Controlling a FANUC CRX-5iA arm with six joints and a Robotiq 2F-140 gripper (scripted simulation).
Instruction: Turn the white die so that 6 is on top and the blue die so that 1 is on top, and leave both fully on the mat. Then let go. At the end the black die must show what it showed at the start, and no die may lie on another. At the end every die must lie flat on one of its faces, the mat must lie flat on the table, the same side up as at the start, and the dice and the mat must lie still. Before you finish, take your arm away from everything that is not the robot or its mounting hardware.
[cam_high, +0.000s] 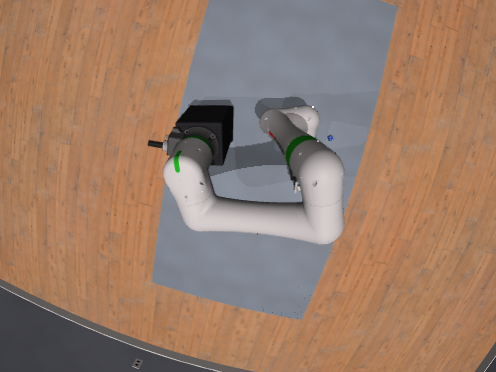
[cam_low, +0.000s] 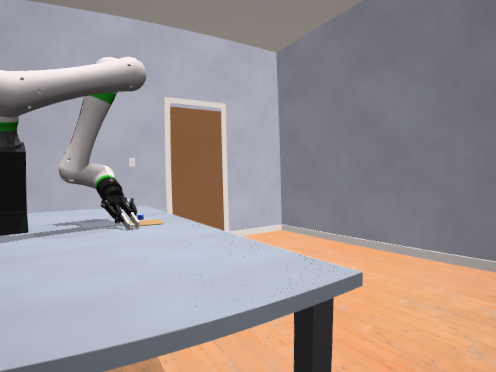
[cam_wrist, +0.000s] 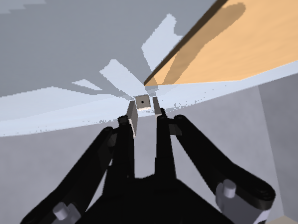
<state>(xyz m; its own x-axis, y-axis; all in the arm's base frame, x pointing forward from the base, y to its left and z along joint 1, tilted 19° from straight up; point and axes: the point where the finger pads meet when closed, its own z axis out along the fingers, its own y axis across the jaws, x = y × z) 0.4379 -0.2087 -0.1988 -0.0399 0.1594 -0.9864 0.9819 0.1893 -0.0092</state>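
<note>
In the wrist view the white die (cam_wrist: 143, 101) sits between my gripper's (cam_wrist: 145, 114) fingertips, down at the table, with a one-pip face turned toward the camera. The fingers stand slightly wider than the die, with small gaps on both sides, so the gripper is open. The tan mat (cam_wrist: 225, 50) begins just right of the die; I cannot tell whether the die lies on it. In the side view the gripper (cam_low: 129, 223) tilts down to the table at the mat's (cam_low: 151, 222) near end. The blue die (cam_low: 140, 217) lies just behind it and shows from above (cam_high: 330, 137). The black die is hidden.
The arm's black base block (cam_high: 206, 129) stands on the grey table left of the work spot. The forearm (cam_high: 292, 145) covers the gripper from above. The table's right edge (cam_high: 370, 135) is close to the blue die.
</note>
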